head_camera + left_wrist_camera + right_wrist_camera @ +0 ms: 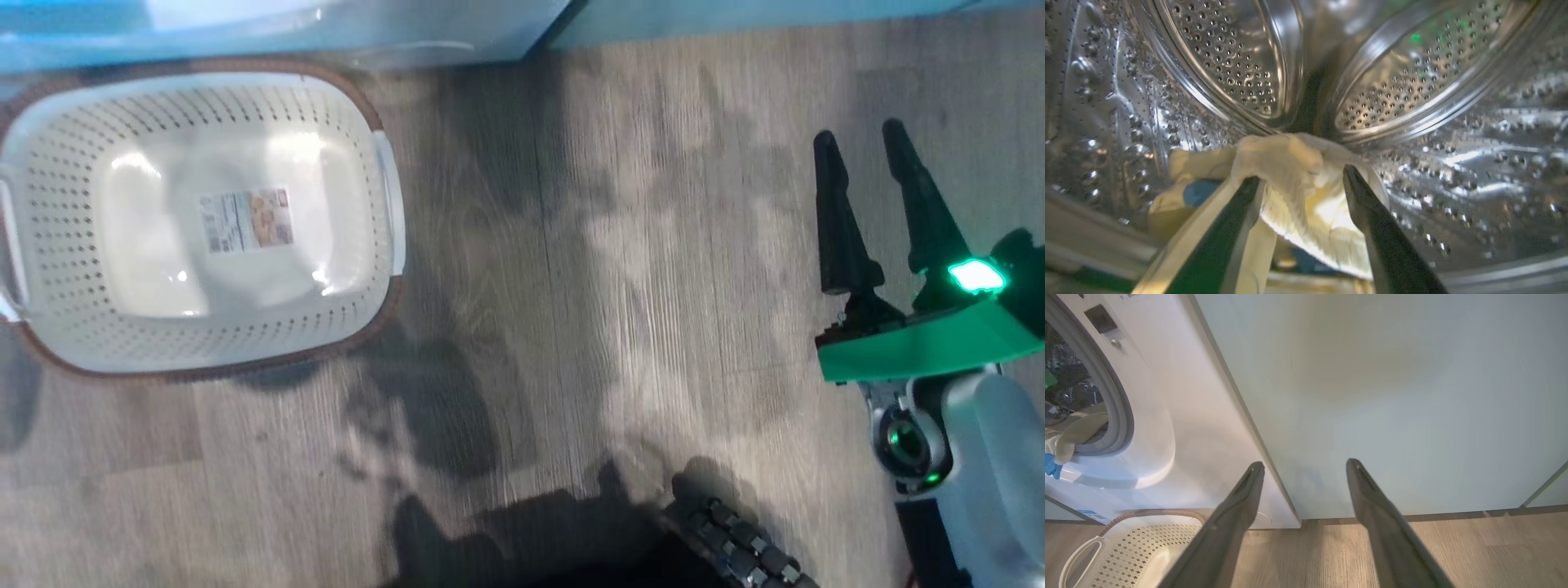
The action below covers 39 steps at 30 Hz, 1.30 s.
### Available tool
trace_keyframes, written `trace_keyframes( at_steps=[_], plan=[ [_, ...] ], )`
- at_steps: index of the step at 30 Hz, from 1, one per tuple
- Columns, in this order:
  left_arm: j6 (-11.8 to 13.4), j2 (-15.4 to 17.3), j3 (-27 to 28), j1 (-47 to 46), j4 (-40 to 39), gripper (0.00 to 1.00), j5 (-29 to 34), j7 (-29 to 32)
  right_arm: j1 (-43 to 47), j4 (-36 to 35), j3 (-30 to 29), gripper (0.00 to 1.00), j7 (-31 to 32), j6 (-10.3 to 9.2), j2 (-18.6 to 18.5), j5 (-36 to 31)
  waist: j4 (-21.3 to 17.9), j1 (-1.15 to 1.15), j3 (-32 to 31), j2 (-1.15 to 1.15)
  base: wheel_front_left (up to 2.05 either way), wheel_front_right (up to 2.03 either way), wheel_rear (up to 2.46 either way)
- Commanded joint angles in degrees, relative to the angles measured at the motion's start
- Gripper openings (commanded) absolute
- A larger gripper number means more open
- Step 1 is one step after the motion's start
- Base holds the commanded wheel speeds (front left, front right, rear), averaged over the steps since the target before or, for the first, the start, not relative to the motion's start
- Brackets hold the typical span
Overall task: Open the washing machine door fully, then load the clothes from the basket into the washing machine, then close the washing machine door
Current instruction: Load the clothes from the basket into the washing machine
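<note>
The cream basket (49, 163) stands on the floor at the left, with just a label on its bottom. In the left wrist view my left gripper (1302, 175) is inside the washing machine's steel drum (1229, 61), open. The pale yellow clothes (1290, 163) with a blue patch lie bunched at and between its fingertips. My right gripper (859, 135) hovers open and holds nothing over the floor to the right of the basket. In the right wrist view my right gripper (1304, 465) faces a cabinet, with the washing machine (1180, 396) to its left and clothes (1061, 447) at the grey ring. The washing machine door is out of view.
A pale green cabinet (1392, 396) stands right beside the machine. The basket (1118, 547) sits directly below the machine's opening. Wood-look floor (612, 286) stretches between the basket and my right arm. A wheel of my base (735, 547) shows at the bottom.
</note>
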Motion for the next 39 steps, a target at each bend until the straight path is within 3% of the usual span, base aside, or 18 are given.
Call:
trace_keyframes(
  at_steps=[1, 20, 26, 39],
  plan=[
    [-0.1, 1.5, -0.1, -0.2, -1.1, 1.0, -0.3, -0.4, 1.9, -1.4, 0.7, 1.0, -0.5, 0.02, -0.1, -0.3, 0.3, 0.0, -1.4, 0.0, 0.0, 0.0, 0.0],
    [1.3, -3.0, -0.9, 18.5, 0.1, 1.0, -2.1, -0.3, 9.3, 0.1, -1.0, 1.0, -0.5, 0.02, -0.4, -2.4, 3.9, 0.0, -14.8, 0.0, 0.0, 0.0, 0.0],
    [1.4, -3.3, -2.0, 23.5, 0.3, 1.0, -1.9, 1.9, 11.1, 0.3, -1.2, 1.0, -0.5, 0.02, -0.9, -2.4, 4.8, 0.0, -17.9, 0.0, 0.0, 0.0, 0.0],
    [3.4, -3.9, -2.4, 38.3, -3.8, 1.0, -1.8, -0.7, 14.7, 0.6, -1.7, 1.0, -0.5, 0.02, -1.2, -2.4, 6.1, 0.0, -23.7, 0.0, 0.0, 0.0, 0.0]
  ],
)
